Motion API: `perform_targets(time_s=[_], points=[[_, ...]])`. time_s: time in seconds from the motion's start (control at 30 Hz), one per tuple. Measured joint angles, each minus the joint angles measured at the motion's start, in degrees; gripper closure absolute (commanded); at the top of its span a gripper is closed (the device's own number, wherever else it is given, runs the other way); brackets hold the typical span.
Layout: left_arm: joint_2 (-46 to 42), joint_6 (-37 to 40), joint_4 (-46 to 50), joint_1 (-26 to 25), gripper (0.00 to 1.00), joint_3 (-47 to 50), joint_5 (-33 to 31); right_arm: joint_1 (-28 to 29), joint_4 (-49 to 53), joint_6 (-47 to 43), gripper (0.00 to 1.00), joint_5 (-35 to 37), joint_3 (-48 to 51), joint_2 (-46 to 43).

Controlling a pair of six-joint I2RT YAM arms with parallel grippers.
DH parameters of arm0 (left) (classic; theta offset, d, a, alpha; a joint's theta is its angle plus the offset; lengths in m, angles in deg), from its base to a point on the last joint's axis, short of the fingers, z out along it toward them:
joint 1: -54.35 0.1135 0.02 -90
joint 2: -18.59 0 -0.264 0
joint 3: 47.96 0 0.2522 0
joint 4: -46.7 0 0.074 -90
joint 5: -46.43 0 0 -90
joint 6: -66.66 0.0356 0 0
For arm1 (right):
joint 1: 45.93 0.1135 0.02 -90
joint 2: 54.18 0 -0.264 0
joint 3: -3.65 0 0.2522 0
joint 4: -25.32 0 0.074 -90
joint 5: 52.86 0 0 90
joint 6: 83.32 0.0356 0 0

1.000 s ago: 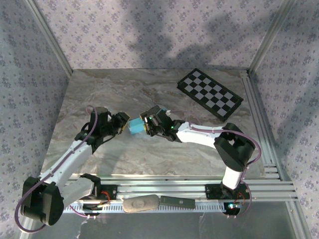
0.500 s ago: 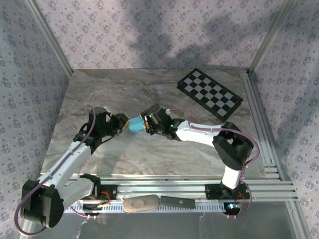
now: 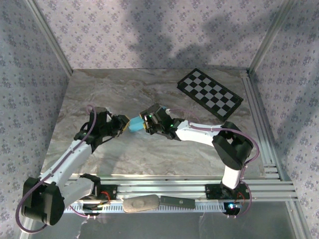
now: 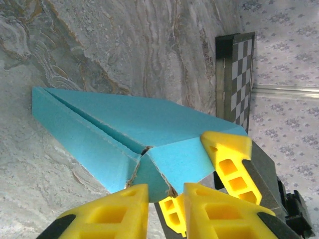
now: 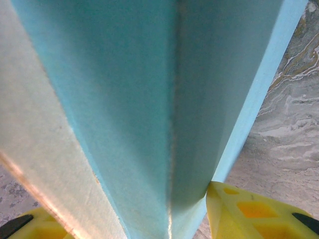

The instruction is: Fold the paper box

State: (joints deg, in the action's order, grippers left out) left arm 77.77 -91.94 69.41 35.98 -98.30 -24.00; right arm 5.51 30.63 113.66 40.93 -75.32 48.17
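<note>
At the near edge, the two arm bases are bolted to the aluminium rails [image 3: 174, 181], and both arms are bent inward over the marble-patterned table [image 3: 124, 89] so that their tips meet near its middle. The paper box [image 3: 134, 123], turquoise side out, is found there, set directly between the left gripper [image 3: 122, 125] and the right gripper [image 3: 148, 124], with its long axis laid roughly along the line that joins them. In the left wrist view, the box's near end, where the folded flaps meet at a ragged seam, is seen just at the tips of the left gripper's yellow fingers [image 4: 114, 214]. These are set a narrow gap apart, and whether the corner is pinched between them cannot be told. The box's far end is clamped by the right gripper, one finger [image 4: 227, 154] of which is pressed against the far corner. In the right wrist view the card is seen running up between both of its pads. The box is lifted clear of the table. The coming move is judged to turn on this: the box is steadied from the right, while the unfinished end flaps are presented to the left gripper, which is nearer to them. Farther back, well apart, the black-and-white checkerboard [image 3: 209, 93] is laid near the right rear corner.
</note>
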Motion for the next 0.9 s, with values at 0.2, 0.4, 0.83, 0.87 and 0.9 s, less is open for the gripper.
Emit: perform_targets(time_s=[0.2, 0.4, 0.83, 0.87, 0.9], points=[[0.35, 0.20, 0.04, 0.00, 0.79, -0.11, 0.20, -0.11, 0.02, -0.07, 0.51, -0.17, -0.09, 0.04], [1.01, 0.92, 0.07, 0.00, 0.83, -0.31, 0.20, -0.22, 0.02, -0.09, 0.51, -0.20, -0.31, 0.20], [3.56, 4.35, 0.50, 1.53, 0.89, -2.29, 0.61, -1.25, 3.04, -0.11, 0.52, -1.75, -3.89, 1.97], [3.80, 4.61, 0.50, 1.66, 0.89, -2.43, 0.63, -1.38, 3.43, -0.11, 0.52, -1.92, -4.35, 2.19], [4.00, 4.83, 0.57, 1.68, 0.89, -2.64, 0.61, -1.44, 3.74, -0.11, 0.52, -2.01, -4.63, 2.32]])
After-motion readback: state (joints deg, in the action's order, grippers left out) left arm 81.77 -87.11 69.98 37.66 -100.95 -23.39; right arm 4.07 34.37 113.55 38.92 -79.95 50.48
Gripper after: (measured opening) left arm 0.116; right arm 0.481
